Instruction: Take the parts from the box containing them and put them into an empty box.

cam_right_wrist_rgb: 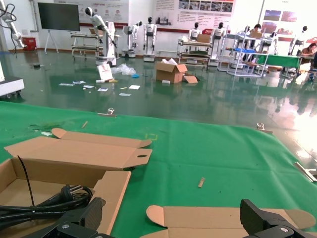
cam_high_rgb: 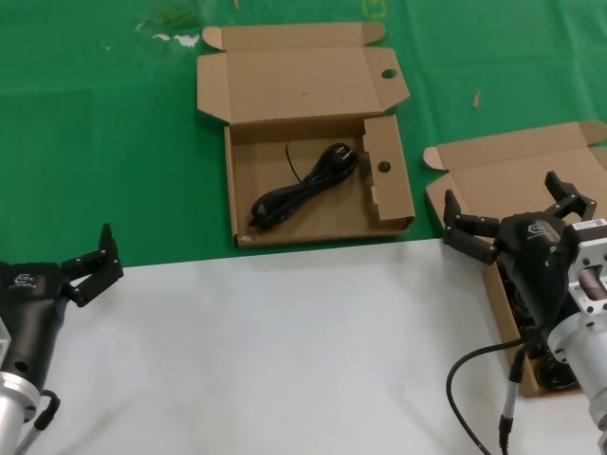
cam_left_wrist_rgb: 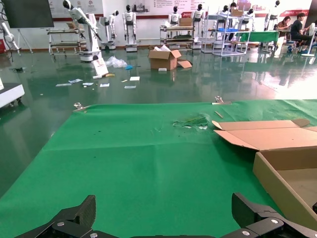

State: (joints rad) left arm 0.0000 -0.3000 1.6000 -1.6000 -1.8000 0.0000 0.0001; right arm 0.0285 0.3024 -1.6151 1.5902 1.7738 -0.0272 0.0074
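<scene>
A wide shallow cardboard box (cam_high_rgb: 242,204) with round holes lies open at the back centre. One black power cable (cam_high_rgb: 303,185) lies in it, and it also shows in the right wrist view (cam_right_wrist_rgb: 49,198). A similar box (cam_high_rgb: 512,171) stands open at the right, with its lid back. My right arm hides most of its inside, and a dark cable bundle (cam_high_rgb: 560,373) shows at its near end. My right gripper (cam_high_rgb: 505,197) is open and empty above this box. My left gripper (cam_high_rgb: 93,265) is open and empty at the near left, far from both boxes.
The box at the back centre lies on a green mat (cam_high_rgb: 95,142). A white surface (cam_high_rgb: 285,351) covers the near half of the table. A small wooden stick (cam_high_rgb: 477,98) lies on the mat at the back right. The right arm's cable (cam_high_rgb: 474,379) hangs over the white surface.
</scene>
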